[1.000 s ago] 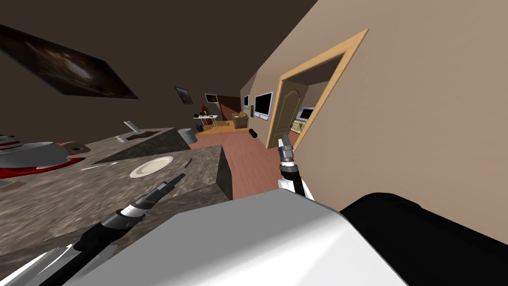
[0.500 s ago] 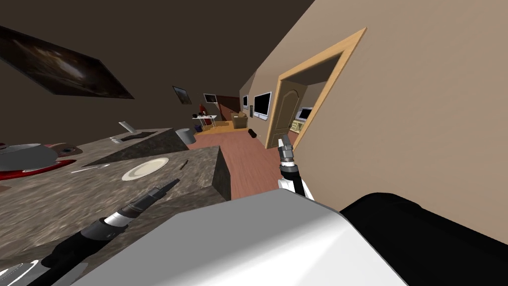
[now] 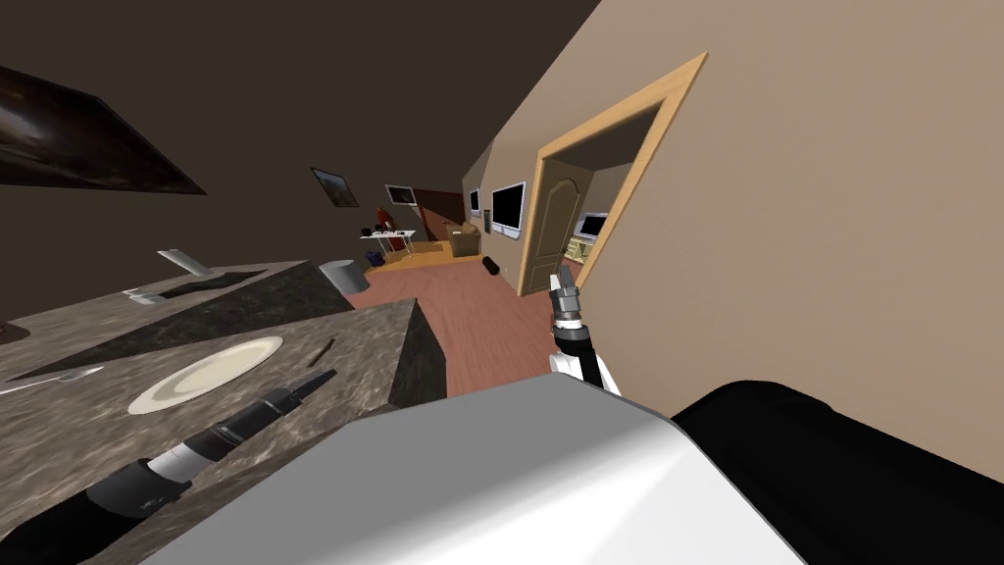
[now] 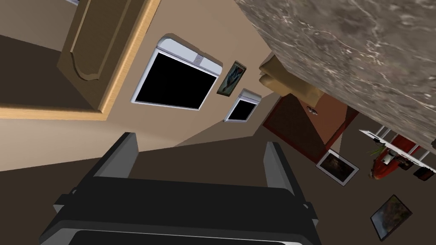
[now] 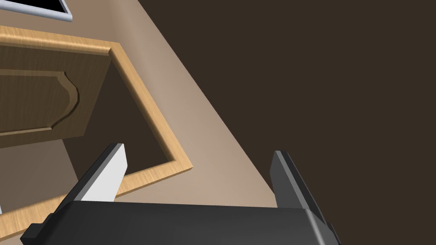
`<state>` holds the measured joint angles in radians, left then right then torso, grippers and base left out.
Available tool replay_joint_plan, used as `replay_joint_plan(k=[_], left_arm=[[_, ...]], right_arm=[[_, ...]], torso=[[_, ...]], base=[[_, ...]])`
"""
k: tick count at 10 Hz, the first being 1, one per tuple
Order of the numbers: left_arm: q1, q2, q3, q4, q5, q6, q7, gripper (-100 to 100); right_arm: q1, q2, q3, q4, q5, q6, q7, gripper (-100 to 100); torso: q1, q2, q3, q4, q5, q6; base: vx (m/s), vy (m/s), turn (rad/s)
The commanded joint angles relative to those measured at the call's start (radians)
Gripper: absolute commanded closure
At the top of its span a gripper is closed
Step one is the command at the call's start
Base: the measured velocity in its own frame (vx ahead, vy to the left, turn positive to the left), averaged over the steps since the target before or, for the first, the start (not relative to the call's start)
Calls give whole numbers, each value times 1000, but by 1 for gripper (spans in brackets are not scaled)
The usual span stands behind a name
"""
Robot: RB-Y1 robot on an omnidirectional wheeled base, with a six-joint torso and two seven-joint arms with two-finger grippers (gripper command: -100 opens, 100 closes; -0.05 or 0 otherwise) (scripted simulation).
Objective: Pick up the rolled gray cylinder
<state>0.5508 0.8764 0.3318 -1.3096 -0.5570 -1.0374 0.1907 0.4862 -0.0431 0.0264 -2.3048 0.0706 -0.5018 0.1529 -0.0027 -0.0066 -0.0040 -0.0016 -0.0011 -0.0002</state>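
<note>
A small dark roll (image 3: 490,266) lies on the reddish wood floor far ahead, near the open door. A grey cylinder (image 3: 343,276) stands on the floor past the far end of the stone counter (image 3: 118,432). My left gripper (image 3: 324,376) hovers low over the counter's near corner, beside a white plate (image 3: 204,374); in the left wrist view its fingers (image 4: 123,155) stand wide apart with nothing between them. My right gripper (image 3: 561,284) is raised in front of the doorway, far short of the roll. The right wrist view shows it open (image 5: 198,170) and empty.
The counter also carries a fork (image 3: 49,378), a thin dark utensil (image 3: 323,351) and a sink recess (image 3: 206,283). A tan wall with a wood-framed doorway (image 3: 608,186) runs along my right. Open floor (image 3: 471,314) leads ahead to a small table (image 3: 384,235) and boxes.
My view has swung right and closer to the counter: the plate and counter slid left, and the red and white object left the picture. The left arm sits lower left; the right looks unchanged.
</note>
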Motion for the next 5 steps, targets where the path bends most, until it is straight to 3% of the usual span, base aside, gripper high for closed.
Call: replay_joint_plan(k=[1, 2, 3, 4, 5], left_arm=[[20, 49, 11, 50, -29, -17, 10, -100], [20, 49, 11, 70, -29, -17, 10, -100], [34, 88, 15, 94, -54, -32, 13, -100], [34, 88, 15, 123, -54, -32, 13, -100], [48, 125, 17, 154, -78, -45, 16, -100]], right_arm=[[0, 0, 0, 0, 0, 0, 0, 0], [0, 0, 0, 0, 0, 0, 0, 0], [0, 0, 0, 0, 0, 0, 0, 0], [0, 0, 0, 0, 0, 0, 0, 0], [0, 0, 0, 0, 0, 0, 0, 0]], torso=[[0, 0, 0, 0, 0, 0], [0, -1, 0, 0, 0, 0], [1, 0, 0, 0, 0, 0], [2, -1, -1, 0, 0, 0], [3, 0, 0, 0, 1, 0]], base=[[142, -57, -106], [119, -32, -43], [154, -19, -86], [131, -6, -45], [152, 6, -81]])
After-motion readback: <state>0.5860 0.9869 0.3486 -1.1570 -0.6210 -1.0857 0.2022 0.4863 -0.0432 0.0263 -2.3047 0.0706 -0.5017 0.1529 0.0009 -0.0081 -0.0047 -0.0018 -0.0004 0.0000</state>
